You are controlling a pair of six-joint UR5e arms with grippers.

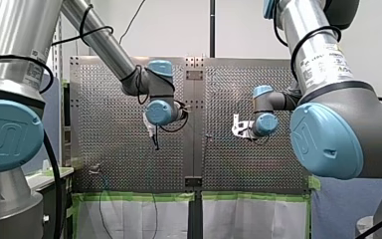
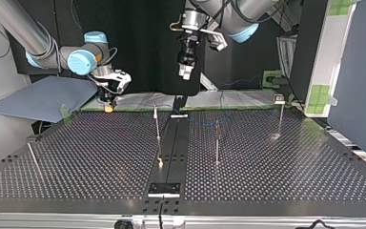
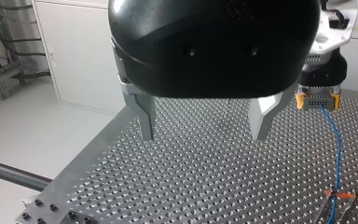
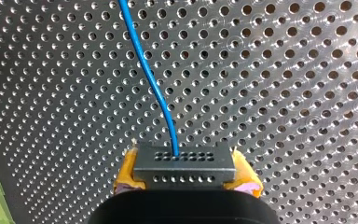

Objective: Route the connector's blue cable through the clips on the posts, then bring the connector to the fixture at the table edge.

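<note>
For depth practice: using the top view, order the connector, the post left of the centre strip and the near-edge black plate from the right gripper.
1. The connector: clamped in my right gripper.
2. The post: out on the table, rightward in this view.
3. The black plate: at the near edge, beyond the post.

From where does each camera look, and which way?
Front view: from behind, over the table; my left arm and my right arm show.
Top view: across the table, facing both arms.
Left wrist view: along the open left gripper, onto the table.
Right wrist view: along the right gripper, shut on the connector.
Shared: both wrist views show the connector and blue cable.
</note>
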